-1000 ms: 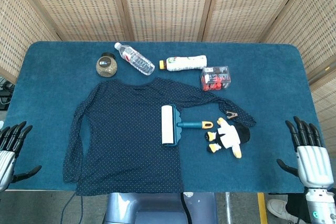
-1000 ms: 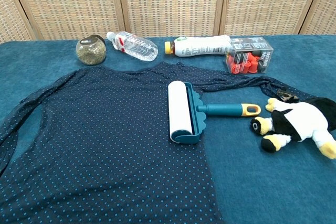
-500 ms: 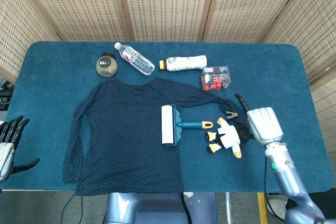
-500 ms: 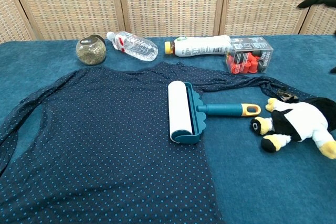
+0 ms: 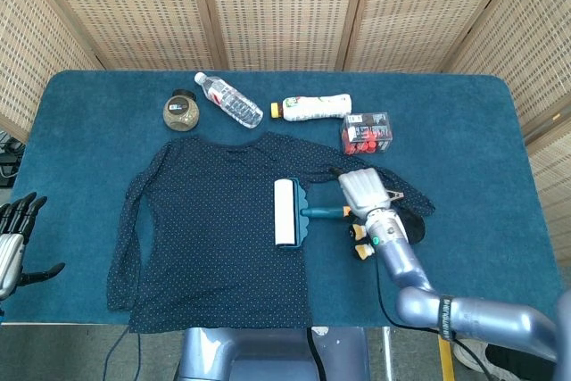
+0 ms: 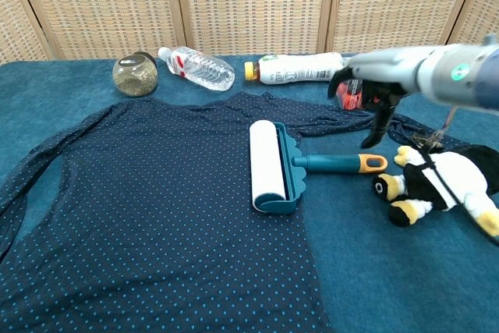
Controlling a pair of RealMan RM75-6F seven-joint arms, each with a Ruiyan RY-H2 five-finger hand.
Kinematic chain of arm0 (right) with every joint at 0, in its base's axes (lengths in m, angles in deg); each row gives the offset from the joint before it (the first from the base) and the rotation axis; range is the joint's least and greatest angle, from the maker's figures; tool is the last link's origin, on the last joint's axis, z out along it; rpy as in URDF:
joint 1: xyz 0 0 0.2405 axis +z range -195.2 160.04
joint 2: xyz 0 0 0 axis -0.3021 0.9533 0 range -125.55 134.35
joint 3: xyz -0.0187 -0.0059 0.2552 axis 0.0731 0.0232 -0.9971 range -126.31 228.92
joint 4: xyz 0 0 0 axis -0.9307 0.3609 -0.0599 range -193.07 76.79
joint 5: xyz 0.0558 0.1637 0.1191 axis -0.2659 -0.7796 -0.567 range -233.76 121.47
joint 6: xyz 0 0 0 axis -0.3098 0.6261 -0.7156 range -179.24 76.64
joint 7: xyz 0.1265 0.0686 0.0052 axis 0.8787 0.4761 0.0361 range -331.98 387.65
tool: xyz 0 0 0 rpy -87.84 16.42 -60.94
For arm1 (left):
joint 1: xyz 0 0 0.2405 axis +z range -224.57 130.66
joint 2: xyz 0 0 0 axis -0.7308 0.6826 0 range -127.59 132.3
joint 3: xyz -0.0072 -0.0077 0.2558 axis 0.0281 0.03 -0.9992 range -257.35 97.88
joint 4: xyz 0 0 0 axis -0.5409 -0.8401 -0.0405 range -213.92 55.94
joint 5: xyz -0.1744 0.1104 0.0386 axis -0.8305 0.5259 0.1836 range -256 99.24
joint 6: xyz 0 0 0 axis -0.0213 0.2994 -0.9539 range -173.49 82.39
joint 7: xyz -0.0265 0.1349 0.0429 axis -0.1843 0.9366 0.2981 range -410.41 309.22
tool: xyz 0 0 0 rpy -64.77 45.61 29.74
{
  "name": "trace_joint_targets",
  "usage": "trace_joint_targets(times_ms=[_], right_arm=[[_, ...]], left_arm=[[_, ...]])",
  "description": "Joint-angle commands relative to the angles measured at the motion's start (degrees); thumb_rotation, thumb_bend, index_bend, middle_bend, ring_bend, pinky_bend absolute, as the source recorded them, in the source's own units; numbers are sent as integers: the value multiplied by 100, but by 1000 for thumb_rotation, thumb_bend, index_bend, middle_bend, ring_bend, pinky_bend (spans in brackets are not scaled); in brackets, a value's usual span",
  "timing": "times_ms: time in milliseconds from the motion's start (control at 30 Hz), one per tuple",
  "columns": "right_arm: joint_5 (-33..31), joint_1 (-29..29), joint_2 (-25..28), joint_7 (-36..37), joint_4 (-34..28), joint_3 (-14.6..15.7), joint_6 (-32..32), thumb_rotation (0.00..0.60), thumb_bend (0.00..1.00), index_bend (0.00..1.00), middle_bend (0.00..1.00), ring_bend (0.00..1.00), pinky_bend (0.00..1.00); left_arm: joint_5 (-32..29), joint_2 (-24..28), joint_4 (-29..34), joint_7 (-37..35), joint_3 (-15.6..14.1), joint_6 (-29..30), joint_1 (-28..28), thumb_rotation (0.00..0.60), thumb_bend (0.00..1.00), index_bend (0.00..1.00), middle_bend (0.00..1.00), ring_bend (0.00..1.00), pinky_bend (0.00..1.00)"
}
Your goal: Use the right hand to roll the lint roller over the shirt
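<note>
Hovering over the yellow-tipped handle end of the lint roller [image 5: 294, 212], the right hand [image 5: 361, 192] has swung in from the table's right edge, where it was a second ago, and half a second ago it was still beyond the penguin plush toy [image 6: 440, 185]. Its fingers [image 6: 377, 118] are partly curled and point down with nothing in them, and the chest view shows them above the handle, not touching it. The roller has not moved: its white drum lies on the dotted navy shirt [image 5: 214, 229] just left of the hand, and the handle reaches toward the plush. Behind the hand sit a clear box of red items [image 5: 365, 132], a white bottle [image 5: 312, 107], a water bottle [image 5: 229, 100] and a jar [image 5: 181, 110]; no label is readable. At the far left edge, the left hand [image 5: 13, 243] is open and has sunk slightly lower.
</note>
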Motion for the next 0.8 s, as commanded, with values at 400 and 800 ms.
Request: trace_joint_targets(times_ms=[400, 800], right_arm=[[-575, 482, -887, 21, 719, 207, 259, 600, 372, 375, 1000, 1000, 1000], [-627, 594, -1221, -59, 1028, 411, 348, 600, 436, 373, 1000, 1000, 1000]], left_arm=[[-87, -22, -35, 27, 6, -57, -38, 600, 0, 0, 0, 0, 0], [-114, -10, -46, -19, 0, -71, -45, 600, 0, 0, 0, 0, 0]])
